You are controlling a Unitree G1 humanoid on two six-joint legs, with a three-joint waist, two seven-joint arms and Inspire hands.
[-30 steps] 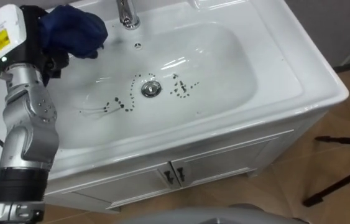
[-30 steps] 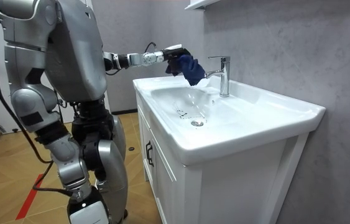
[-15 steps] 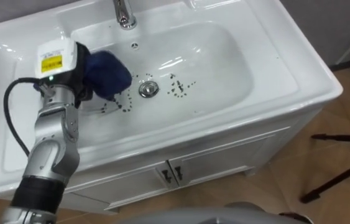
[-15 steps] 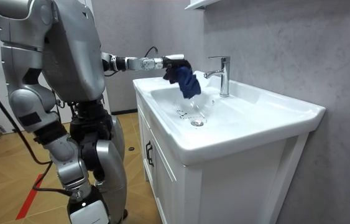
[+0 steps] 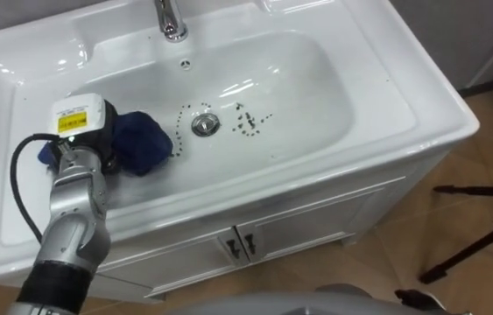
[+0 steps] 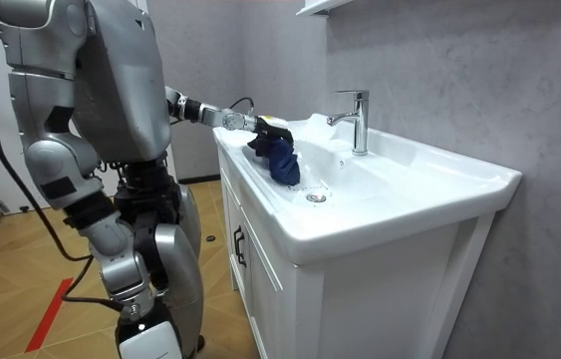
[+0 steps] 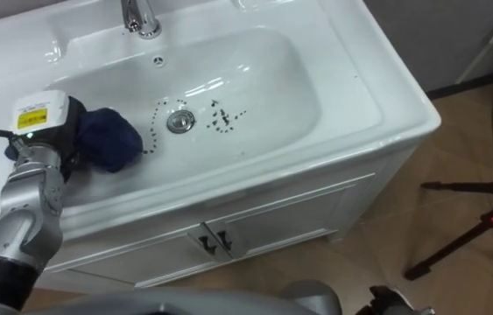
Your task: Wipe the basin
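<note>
The white basin point(image 5: 386, 96) lies below me, with a chrome drain point(image 5: 204, 125) in the middle and dark specks point(image 5: 248, 118) scattered around it. My left hand point(image 5: 84, 131) reaches into the bowl's left side and is shut on a dark blue cloth point(image 5: 141, 144), which rests against the bowl's left slope, just left of the drain. In the right eye view the left hand point(image 7: 45, 122) and the blue cloth point(image 7: 110, 140) sit the same way. The room view has me standing at the cabinet's front, left hand point(image 6: 265, 128) over the rim, cloth point(image 6: 282, 160) hanging into the bowl.
A chrome faucet point(image 5: 169, 17) stands at the basin's back edge. Under the basin is a white cabinet with two door handles point(image 5: 239, 247). Black tripod legs point(image 5: 478, 249) spread on the wooden floor at the right. A grey wall point(image 6: 459, 60) is behind the basin.
My left hand came down from beside the faucet into the bowl with the cloth, then drew it toward me, uncovering the specks near the drain. The head camera shifted slightly.
</note>
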